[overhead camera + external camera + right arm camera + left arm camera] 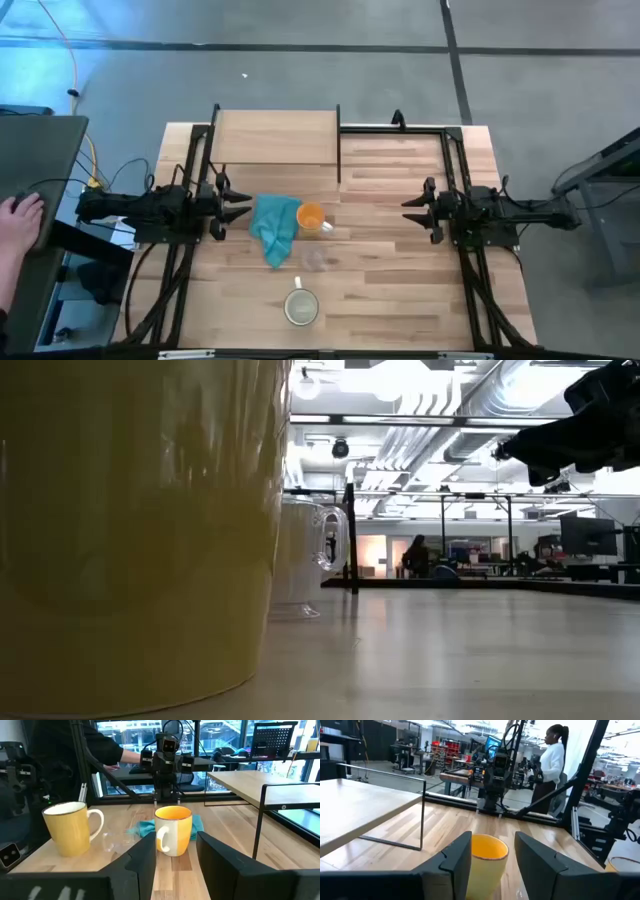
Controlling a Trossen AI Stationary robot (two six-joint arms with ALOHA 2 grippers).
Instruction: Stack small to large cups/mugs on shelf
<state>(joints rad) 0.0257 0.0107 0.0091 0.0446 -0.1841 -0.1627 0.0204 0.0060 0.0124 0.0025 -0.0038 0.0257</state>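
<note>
The orange mug (312,217) stands upright mid-table beside the teal cloth (275,228). The clear glass cup (315,260) stands nearer the table's near edge, and the yellow mug (301,307) nearer still. In the low view the yellow mug (130,530) fills the left side, with the glass cup (312,555) behind it. The shelf (275,137) is at the far left. My left gripper (243,207) hovers open left of the cloth, facing the orange mug (487,857). My right gripper (408,210) hovers open to the right, facing the orange mug (174,830) and the yellow mug (70,827).
The shelf's thin black frame leg (423,815) stands on the tabletop near my left gripper's side. Black rails (455,170) run along the table's sides. A person's hand (20,215) rests at a desk off the left edge. Bare planks (400,290) lie to the right.
</note>
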